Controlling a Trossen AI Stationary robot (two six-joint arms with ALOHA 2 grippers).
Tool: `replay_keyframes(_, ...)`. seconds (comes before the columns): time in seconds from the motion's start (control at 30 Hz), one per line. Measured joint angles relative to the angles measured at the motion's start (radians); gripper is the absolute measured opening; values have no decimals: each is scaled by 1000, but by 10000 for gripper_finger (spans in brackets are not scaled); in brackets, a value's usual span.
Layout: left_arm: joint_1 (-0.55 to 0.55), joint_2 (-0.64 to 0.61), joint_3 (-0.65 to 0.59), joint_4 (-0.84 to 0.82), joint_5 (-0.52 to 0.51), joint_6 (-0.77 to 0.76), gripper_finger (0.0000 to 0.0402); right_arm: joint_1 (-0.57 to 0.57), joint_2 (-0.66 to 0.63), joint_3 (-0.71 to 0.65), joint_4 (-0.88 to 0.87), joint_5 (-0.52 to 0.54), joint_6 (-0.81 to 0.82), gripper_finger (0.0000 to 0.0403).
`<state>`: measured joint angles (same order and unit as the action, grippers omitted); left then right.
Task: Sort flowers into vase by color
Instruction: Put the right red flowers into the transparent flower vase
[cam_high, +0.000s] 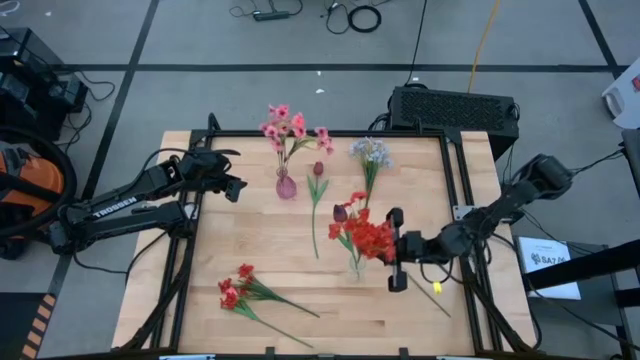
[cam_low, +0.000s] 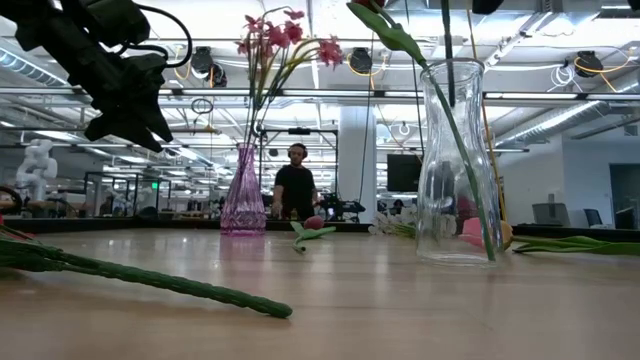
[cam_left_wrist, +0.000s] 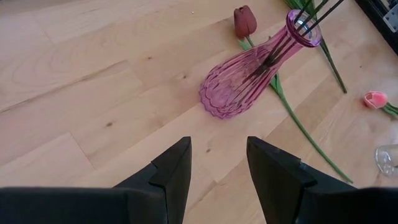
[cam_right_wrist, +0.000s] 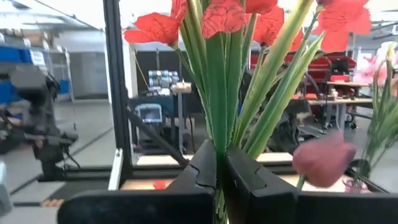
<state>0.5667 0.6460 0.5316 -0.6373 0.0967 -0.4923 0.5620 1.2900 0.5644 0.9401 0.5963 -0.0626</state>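
Right pincer (cam_right_wrist: 221, 180) clamped on red flower stems (cam_right_wrist: 217, 99) over clear vase (cam_low: 455, 165); we judge sideways tug could topple it.

Quick count: two glass vases, one ribbed pink (cam_high: 286, 185) and one clear (cam_low: 457, 165). Two bright red flower bunches (cam_high: 372, 238) (cam_high: 236, 288), one dark maroon tulip lying loose (cam_high: 318, 170).
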Motion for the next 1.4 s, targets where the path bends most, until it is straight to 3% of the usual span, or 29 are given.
replay_keyframes(0.87, 0, 0, 0, 0, 4, 2, 161, -4, 137, 0, -109, 85, 184, 0)
replay_keyframes(1.4, 0, 0, 0, 0, 5, 2, 161, -4, 211, 0, -167, 79, 290, 0)
